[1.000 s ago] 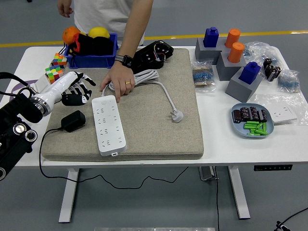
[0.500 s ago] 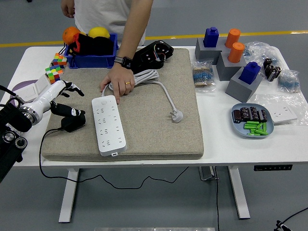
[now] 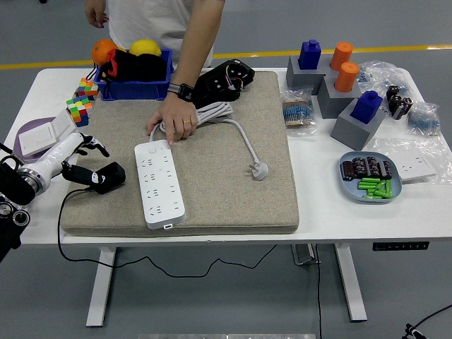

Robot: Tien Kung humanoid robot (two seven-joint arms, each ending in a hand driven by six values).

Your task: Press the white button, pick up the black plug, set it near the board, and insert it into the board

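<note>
I am watching the left hand reaching in from the left edge, its dark fingers spreading loosely around the left side of the black plug without clamping it, as far as I can tell. The plug is lying on the left edge of the grey mat, just beside the white power strip, with its black cable hanging off the table's front edge. A person's hand at the far side is pressing on the strip's top end and its coiled white cord.
</note>
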